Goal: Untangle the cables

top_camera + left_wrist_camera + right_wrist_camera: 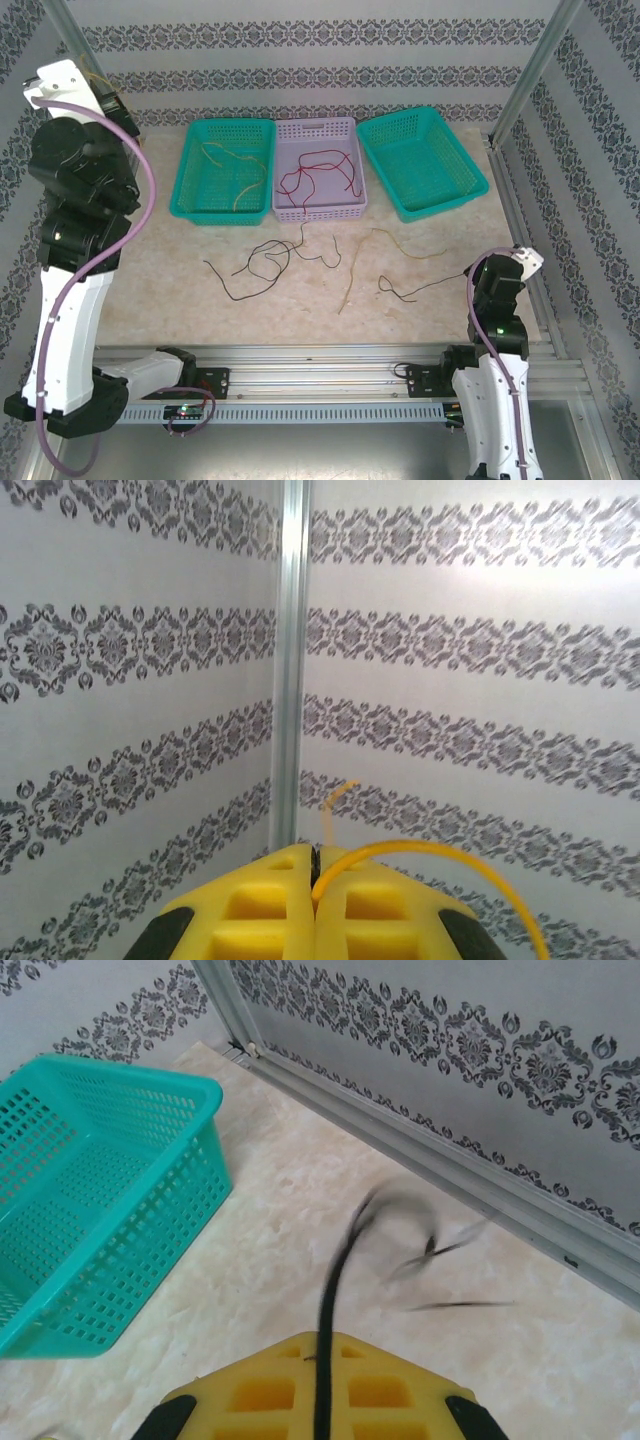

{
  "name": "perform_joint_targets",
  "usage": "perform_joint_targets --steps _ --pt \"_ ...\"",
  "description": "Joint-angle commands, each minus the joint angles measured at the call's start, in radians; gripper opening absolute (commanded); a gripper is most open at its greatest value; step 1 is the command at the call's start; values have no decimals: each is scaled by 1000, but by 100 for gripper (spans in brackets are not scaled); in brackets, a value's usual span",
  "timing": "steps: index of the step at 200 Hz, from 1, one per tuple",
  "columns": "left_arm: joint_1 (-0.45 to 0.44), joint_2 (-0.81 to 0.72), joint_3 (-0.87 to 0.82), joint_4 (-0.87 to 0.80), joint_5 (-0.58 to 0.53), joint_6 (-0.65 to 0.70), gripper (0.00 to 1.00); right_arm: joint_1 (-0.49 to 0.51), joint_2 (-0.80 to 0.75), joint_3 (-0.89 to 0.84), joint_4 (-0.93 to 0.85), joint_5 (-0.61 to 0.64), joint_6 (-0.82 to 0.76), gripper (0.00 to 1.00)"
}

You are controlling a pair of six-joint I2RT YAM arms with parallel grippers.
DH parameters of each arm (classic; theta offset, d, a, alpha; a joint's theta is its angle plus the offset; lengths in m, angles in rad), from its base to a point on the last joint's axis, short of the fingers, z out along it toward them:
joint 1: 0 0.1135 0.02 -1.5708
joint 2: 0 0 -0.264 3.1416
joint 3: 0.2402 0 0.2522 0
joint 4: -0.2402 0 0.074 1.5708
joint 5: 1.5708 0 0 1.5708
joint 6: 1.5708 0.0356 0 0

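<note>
- Looking down from the top external view, the left arm point(85, 170) reaches high at the far left corner, well apart from the cables on the worktop point(150, 280). A thin yellow cable point(95, 75) curls beside its upper end.
- The right arm point(497, 320) stands at the near right edge. A black cable point(425, 288) runs across the worktop toward its upper end.
- Tangled black cables point(262, 262) lie just in front of the lavender basket point(316, 126). A pale yellow cable point(362, 268) lies between them and the right arm.
- Three baskets line the far edge. The left teal basket point(181, 168) holds a second yellow cable point(240, 160), and the lavender basket holds a red cable point(322, 172). The right teal basket point(463, 148) sits skewed near the right rail.
- Bare worktop lies open at the near left and along the near edge.
- From the left wrist, the left tool point(314, 870) has its yellow fingers pressed together on the yellow cable point(440, 848), which arcs off to the right. An aluminium post point(290, 660) and patterned walls stand ahead.
- From the right wrist, the right tool point(322, 1355) is closed on the black cable point(335, 1270), which rises blurred from the seam between the fingers.
- The right teal basket point(130, 1210) sits to the left, apart from that cable. An aluminium rail point(420, 1150) runs along the wall on the right, with bare worktop between.
</note>
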Motion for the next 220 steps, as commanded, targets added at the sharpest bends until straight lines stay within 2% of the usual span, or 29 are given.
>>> perform_joint_targets --steps 1,29,65,106,135,173,220 --pt "-28 14 -9 -6 47 -14 0 10 -14 9 41 -53 -16 0" --pt "-27 89 -3 -49 134 -68 0 73 -20 49 48 -68 -37 0" --pt "-26 195 45 26 227 -29 0 118 8 122 49 -138 -69 0" --pt "-14 317 150 69 237 18 0 169 73 293 32 -179 -112 0" --pt "7 372 137 103 233 23 0 201 198 480 -1 -283 -131 0" --pt "82 450 108 102 253 -29 0 297 337 705 -4 -249 -195 0" --pt "156 560 146 54 328 -113 0 312 599 1063 -29 -296 -265 0"
